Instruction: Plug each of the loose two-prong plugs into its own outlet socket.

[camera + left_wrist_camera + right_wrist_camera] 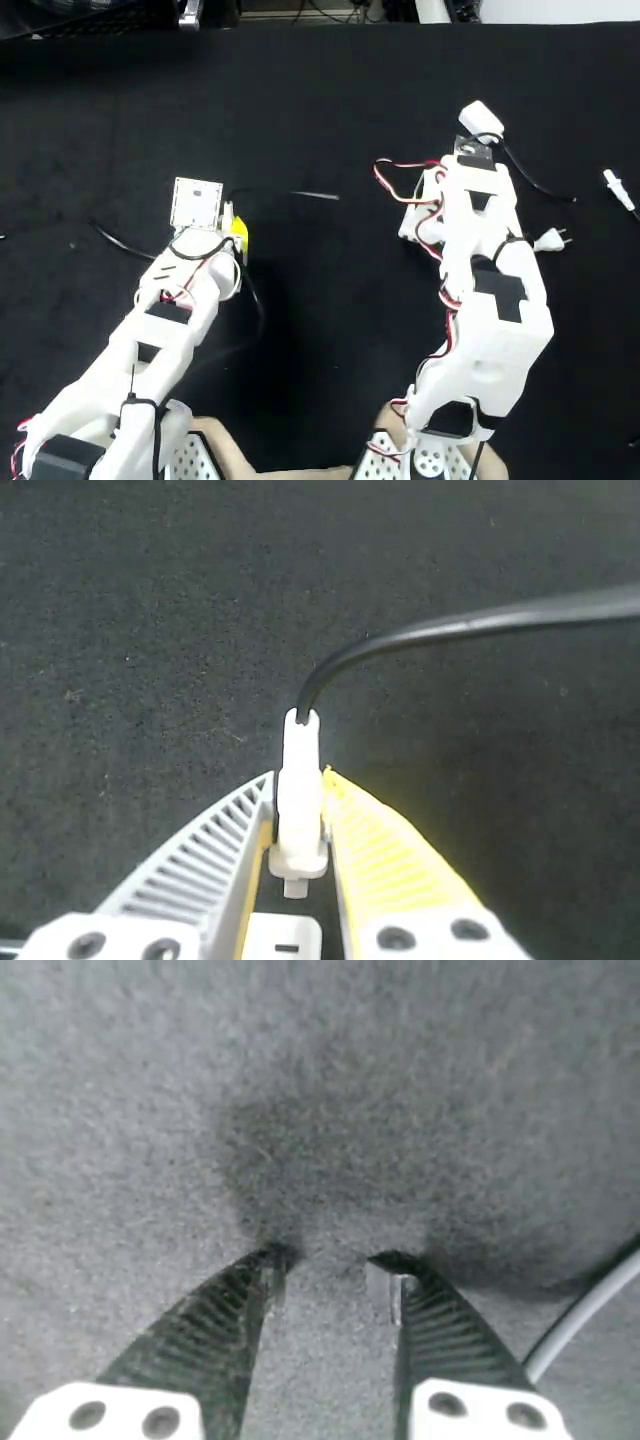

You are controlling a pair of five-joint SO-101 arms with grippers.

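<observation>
My left gripper is shut on a white two-prong plug, held upright between its grey finger and its yellow finger. The plug's black cable curves away over the cloth. In the high view this gripper sits right beside the arm's own white camera board. My right gripper is open, its dark fingertips close over bare black cloth, nothing between them. A loose white plug lies next to the right arm. Another white plug lies at the table's right edge.
A pale cable crosses the corner of the right wrist view. Red and white wires loop off the right arm. A thin black cable lies left of the left arm. Black cloth covers the table.
</observation>
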